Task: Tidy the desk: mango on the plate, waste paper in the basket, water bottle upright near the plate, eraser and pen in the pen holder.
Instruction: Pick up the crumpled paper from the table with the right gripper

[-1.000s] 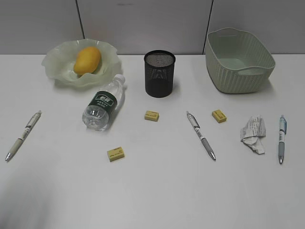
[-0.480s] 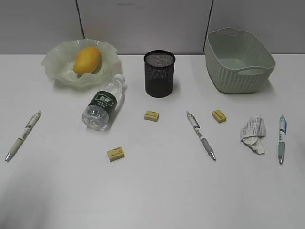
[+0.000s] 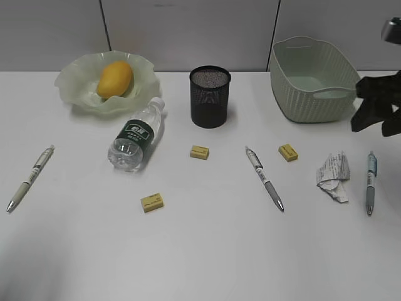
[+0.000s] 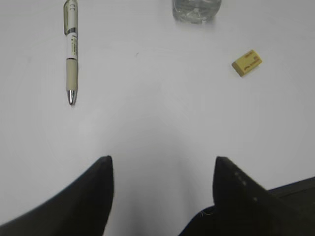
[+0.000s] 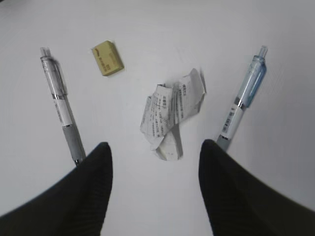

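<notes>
Desk: plain white desk (image 3: 207,251) against a grey panelled wall, stuff spread all over it.
Pens: three. One far left (image 3: 30,178), one mid-right (image 3: 264,178), one blue-tinted at the right edge (image 3: 370,182).
Erasers: three little yellow blocks (image 3: 152,202), (image 3: 199,152), (image 3: 287,152).
Mango: just one mango (image 3: 114,78), already sitting in the plate (image 3: 75,84).
Water bottle: one water bottle (image 3: 136,135), lying on its side right by the plate, cap towards it.
Pen holder: one pen holder (image 3: 210,97), upright, can't see into it.
Basket: one basket (image 3: 313,78), back right, looks empty as far as I can see.
Waste paper: one waste paper (image 5: 170,115) wad, on the desk straight ahead of the gap between the right fingers.
Right gripper: right gripper (image 5: 155,150) spread wide, nothing in it; mid-right pen just off its left finger, blue pen just off its right one. Exterior view cuts it off at the frame edge.
Left gripper: left gripper (image 4: 162,164) also gaping, empty, over bare desk; pen ahead-left, an eraser ahead-right, bottle cropped at the top.
</notes>
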Controlling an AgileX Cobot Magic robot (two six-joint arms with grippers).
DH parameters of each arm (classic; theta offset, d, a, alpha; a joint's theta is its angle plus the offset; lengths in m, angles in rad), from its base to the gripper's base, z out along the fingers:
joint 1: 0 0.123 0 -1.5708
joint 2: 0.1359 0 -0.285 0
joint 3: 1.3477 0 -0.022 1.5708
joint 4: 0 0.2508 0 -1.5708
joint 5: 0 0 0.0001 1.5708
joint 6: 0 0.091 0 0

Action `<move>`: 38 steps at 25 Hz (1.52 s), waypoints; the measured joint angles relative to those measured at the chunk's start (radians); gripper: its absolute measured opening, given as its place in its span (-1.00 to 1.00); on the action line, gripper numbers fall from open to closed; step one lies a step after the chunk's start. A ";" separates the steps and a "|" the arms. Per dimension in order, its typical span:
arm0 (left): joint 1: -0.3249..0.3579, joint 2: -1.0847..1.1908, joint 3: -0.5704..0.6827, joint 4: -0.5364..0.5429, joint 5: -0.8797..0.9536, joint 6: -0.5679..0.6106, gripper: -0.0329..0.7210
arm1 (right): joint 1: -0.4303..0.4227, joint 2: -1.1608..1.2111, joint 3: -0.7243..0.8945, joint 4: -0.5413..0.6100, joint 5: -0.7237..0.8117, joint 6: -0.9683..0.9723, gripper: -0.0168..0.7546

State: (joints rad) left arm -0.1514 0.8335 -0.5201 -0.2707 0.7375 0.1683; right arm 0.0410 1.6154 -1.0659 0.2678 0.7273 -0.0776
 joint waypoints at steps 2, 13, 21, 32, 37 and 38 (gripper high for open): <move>0.000 0.000 0.000 0.000 0.000 0.000 0.36 | 0.026 0.056 -0.006 0.001 -0.013 0.002 0.21; 0.000 0.000 0.000 0.000 -0.001 0.000 0.36 | 0.086 0.257 -0.008 -0.122 -0.144 0.166 0.47; 0.000 0.000 0.000 0.000 -0.001 0.000 0.36 | 0.086 0.340 -0.012 -0.132 -0.223 0.182 0.38; 0.000 0.000 0.000 0.000 -0.003 0.000 0.36 | 0.086 0.364 -0.026 -0.123 -0.217 0.203 -0.81; 0.000 0.000 0.000 0.000 -0.004 0.000 0.34 | 0.086 0.366 -0.132 -0.122 -0.055 0.203 -0.81; 0.000 0.000 0.000 0.000 -0.004 0.000 0.33 | 0.086 0.366 -0.161 -0.122 -0.012 0.203 -0.81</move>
State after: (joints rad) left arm -0.1514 0.8335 -0.5201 -0.2707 0.7337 0.1683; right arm 0.1272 1.9811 -1.2271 0.1462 0.7151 0.1252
